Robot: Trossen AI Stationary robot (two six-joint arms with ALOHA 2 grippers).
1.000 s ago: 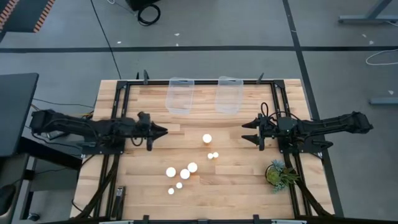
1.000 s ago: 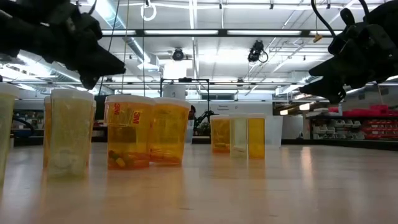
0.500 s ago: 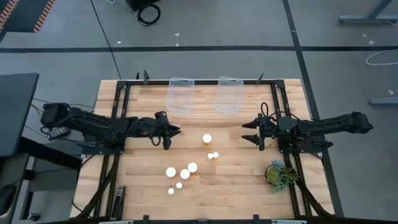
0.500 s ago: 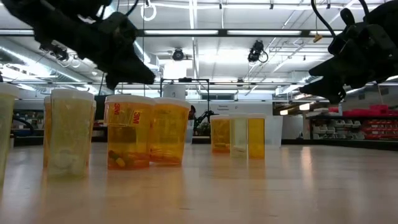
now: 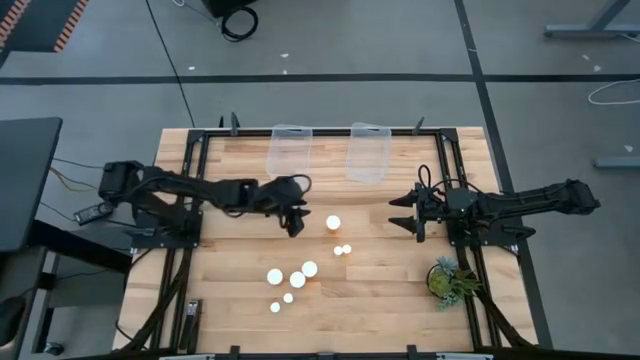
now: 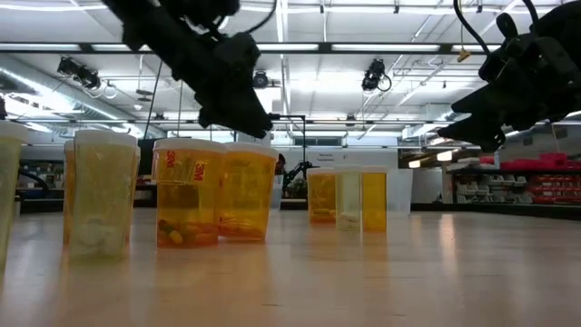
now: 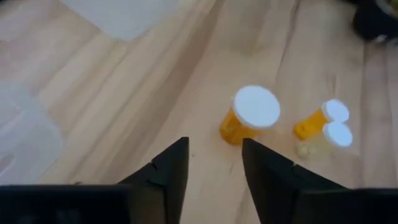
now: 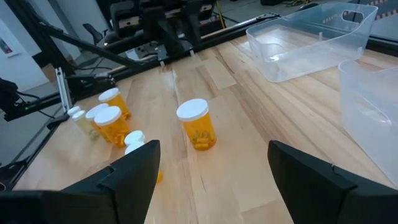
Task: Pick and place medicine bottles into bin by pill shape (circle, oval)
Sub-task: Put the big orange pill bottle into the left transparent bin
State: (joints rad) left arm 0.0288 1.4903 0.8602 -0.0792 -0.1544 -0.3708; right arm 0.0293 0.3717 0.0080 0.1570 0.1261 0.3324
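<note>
Translucent orange plastic medicine bottles (image 5: 333, 222), smooth wooden table (image 5: 380, 290), clear plastic bins (image 5: 289, 152)

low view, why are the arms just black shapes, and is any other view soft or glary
Low view: bright ceiling lights behind backlight both arms into silhouettes, while the medicine bottles glow translucent. Left wrist view: the left tool is near and soft-edged, the wood slightly blurred. High view: evenly lit, the white caps nearly blown out. Right wrist view: the clear bins catch mild glare.

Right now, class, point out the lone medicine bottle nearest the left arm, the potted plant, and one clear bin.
lone medicine bottle (image 5: 333, 222), high view, white cap.
potted plant (image 5: 447, 279), high view, foliage.
clear bin (image 5: 290, 153), high view, floor.
</note>
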